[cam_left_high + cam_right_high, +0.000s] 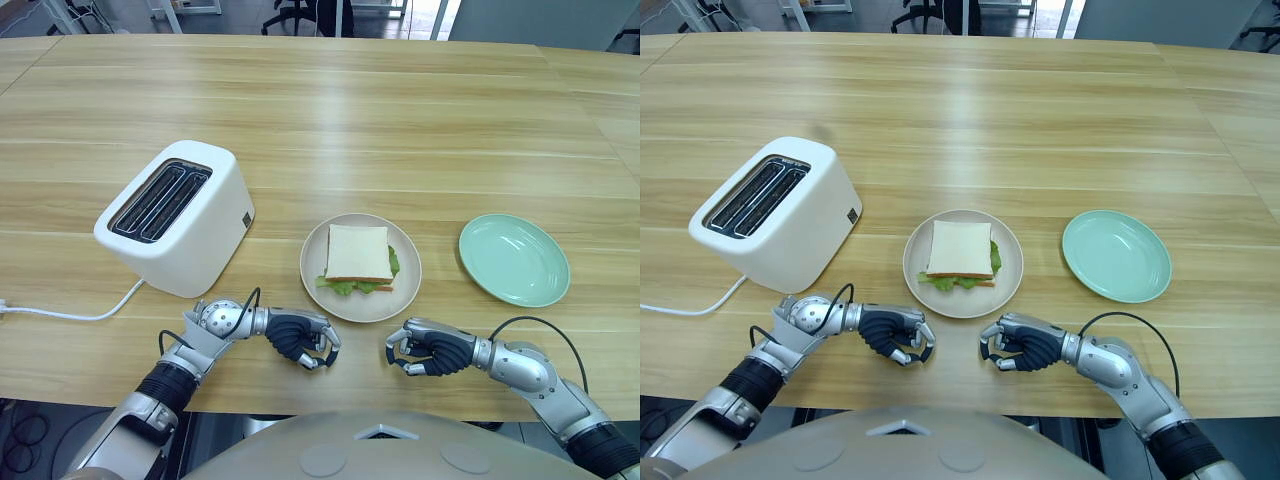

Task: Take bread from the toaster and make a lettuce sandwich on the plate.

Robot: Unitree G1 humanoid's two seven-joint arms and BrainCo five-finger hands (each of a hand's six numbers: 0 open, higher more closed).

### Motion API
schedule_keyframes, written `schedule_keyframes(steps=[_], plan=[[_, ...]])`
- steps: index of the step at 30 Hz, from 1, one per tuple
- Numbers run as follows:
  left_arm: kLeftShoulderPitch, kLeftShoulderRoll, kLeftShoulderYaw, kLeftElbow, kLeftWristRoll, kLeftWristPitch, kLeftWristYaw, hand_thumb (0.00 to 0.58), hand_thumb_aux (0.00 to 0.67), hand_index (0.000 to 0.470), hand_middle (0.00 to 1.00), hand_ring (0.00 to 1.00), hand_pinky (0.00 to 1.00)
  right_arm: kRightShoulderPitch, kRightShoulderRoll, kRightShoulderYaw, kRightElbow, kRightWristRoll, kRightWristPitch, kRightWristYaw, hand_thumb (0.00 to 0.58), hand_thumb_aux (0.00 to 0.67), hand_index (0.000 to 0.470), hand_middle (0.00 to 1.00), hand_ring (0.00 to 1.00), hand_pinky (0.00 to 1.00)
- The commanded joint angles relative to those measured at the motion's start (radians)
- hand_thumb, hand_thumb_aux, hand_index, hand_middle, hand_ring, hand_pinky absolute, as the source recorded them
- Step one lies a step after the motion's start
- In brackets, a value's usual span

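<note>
Left eye view records the sandwich (357, 252) assembled on the beige plate (312, 272), which sits at the centre of the wooden table (400, 130). A square white slice lies on top, with lettuce (340, 287) showing from under it at its 6 o'clock and 3 o'clock edges, and a thin crust line beneath at 6 o'clock. The stack sits flat and square, well inside the rim, a placement judged stable and in keeping with the task. The toaster (175, 215) stands at 9 o'clock of the plate, just beside it, turned on a diagonal with its two slots facing up. This position keeps the carry to the plate short. Its white cable (70, 315) trails off toward 8 o'clock. A green plate (513, 260) lies at 3 o'clock of the beige plate, apart from it, and plays no evident part in the work. The left hand (298, 338) is at 7 o'clock of the beige plate and the right hand (428, 350) at 5 o'clock. Both are low near the table's front edge, with fingers curled inward and nothing held. Neither touches the plate or the food. They flank the plate without reaching over it, which leaves the sandwich undisturbed. On this evidence the task is judged complete or very nearly so.
</note>
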Motion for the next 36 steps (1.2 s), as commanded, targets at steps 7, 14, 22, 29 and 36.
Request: schedule_keyframes(steps=[7, 14, 22, 29, 36], plan=[[-0.121, -0.079, 0.001, 0.272, 0.101, -0.058, 0.141, 0.580, 0.670, 0.460, 1.00, 1.00, 1.00, -0.145, 0.120, 0.010, 0.164, -0.190, 0.054, -0.171, 0.580, 0.670, 0.460, 1.00, 1.00, 1.00], [-0.236, -0.151, 0.036, 0.494, 0.130, -0.093, 0.276, 0.580, 0.670, 0.460, 1.00, 1.00, 1.00, -0.307, 0.224, 0.037, 0.405, -0.292, 0.054, -0.339, 0.580, 0.670, 0.460, 1.00, 1.00, 1.00], [-0.381, -0.201, 0.121, 0.739, 0.136, -0.097, 0.452, 0.580, 0.670, 0.460, 1.00, 1.00, 1.00, -0.423, 0.291, 0.035, 0.600, -0.304, -0.001, -0.504, 0.580, 0.670, 0.460, 1.00, 1.00, 1.00], [-0.366, -0.225, 0.248, 0.762, -0.017, -0.119, 0.326, 0.538, 0.489, 0.336, 0.99, 0.99, 0.99, -0.418, 0.288, 0.002, 0.640, -0.229, -0.075, -0.546, 0.580, 0.670, 0.460, 1.00, 1.00, 1.00], [-0.237, -0.236, 0.443, 0.449, -0.476, 0.044, -0.115, 0.000, 0.000, 0.000, 0.59, 0.59, 0.59, -0.301, 0.249, -0.093, 0.434, 0.149, -0.178, -0.344, 0.567, 0.570, 0.391, 0.79, 0.79, 0.79]])
